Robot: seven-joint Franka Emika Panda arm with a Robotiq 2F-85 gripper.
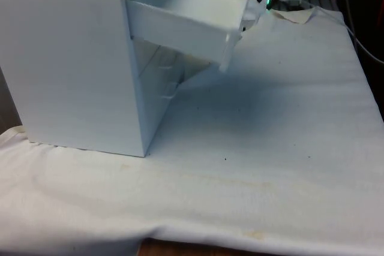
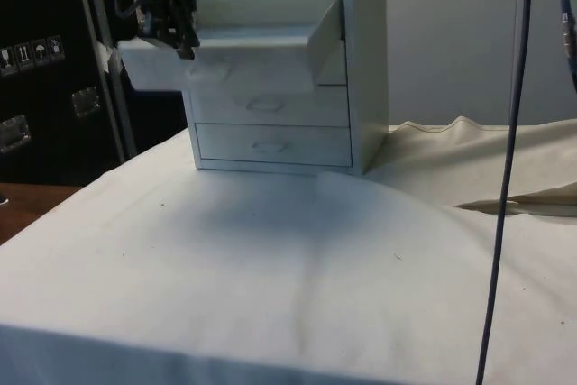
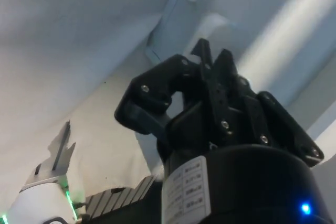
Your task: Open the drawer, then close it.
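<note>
While pulled well out of the chest (image 2: 361, 69) top, drawer (image 1: 186, 19) sags slightly. Gripper (image 2: 177, 29) at its front, fingers apparently together on handle, though hard to confirm. Advise pushing straight, level, along runners.

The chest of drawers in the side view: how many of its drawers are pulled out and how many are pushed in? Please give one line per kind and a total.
Pulled out: 1, the top drawer
Pushed in: 3, the two middle drawers and the bottom drawer
Total: 4 drawers
</note>
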